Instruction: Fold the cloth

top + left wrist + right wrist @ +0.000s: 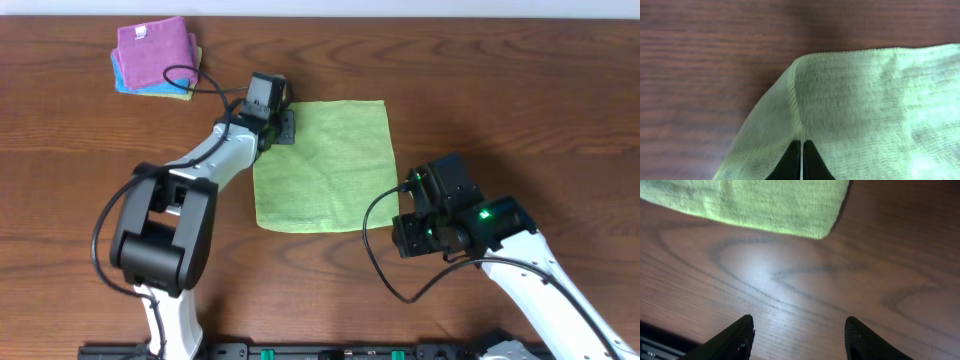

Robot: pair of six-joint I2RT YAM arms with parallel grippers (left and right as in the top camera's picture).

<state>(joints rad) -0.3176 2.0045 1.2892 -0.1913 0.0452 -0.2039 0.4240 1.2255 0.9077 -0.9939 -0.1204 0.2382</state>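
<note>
2 corner grips wanted here, none made yet. Find the lime-green microfibre cloth (325,165) spread flat in the middle of the surface (520,80), between left arm (215,150) and right arm (540,270), well apart from the stack of folded cloths (155,55) at the far left. See the left jaws pressed together at its far-left corner, just above the fabric, holding nothing. See the right jaws spread wide, holding nothing, hovering over bare wood just beside the near-right corner (825,227).

Probably at the gripping stage, with no fold made yet. To do it well:

- Bring the right jaws onto a corner on their own side before any lift.
- Take 1 layer only, with enough hem to resist slipping.
- Lift both corners level, just clear of the wood, to drag the middle rather than bunch it.
- Carry across in step, lay edge on edge, and match corners before letting go.
- Open the left jaws and take a corner first, and expect sagging and creasing from soft microfibre if pulled unevenly.
</note>
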